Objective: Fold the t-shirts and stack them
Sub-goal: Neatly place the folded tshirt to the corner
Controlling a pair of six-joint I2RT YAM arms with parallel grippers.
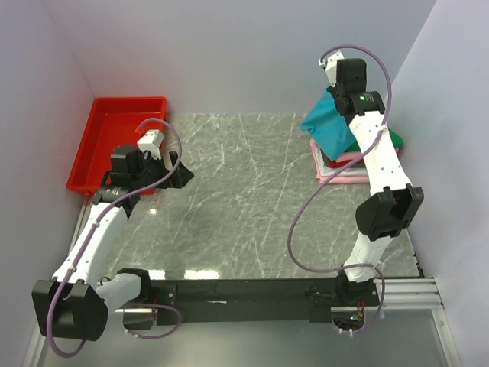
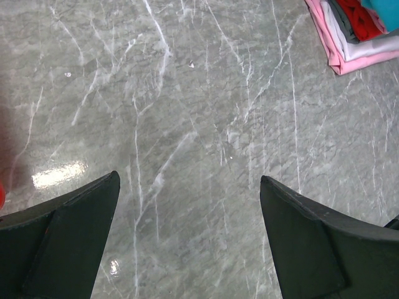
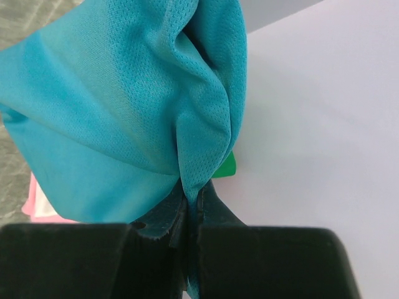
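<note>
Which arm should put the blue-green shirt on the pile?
Right: the right gripper is shut on the teal shirt over the pile. The left gripper is open, empty, far off by the red tray.

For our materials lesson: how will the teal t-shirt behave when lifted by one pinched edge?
Probably floppy: the teal t-shirt bunches into folds where the right tool pinches it. Likely light, since that small pinch holds it up. Its fine mesh weave probably will not slip easily.

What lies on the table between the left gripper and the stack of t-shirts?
Nothing but bare marble tabletop lies between the open left gripper and the t-shirt stack. Both the top view and the left wrist view show this.
</note>
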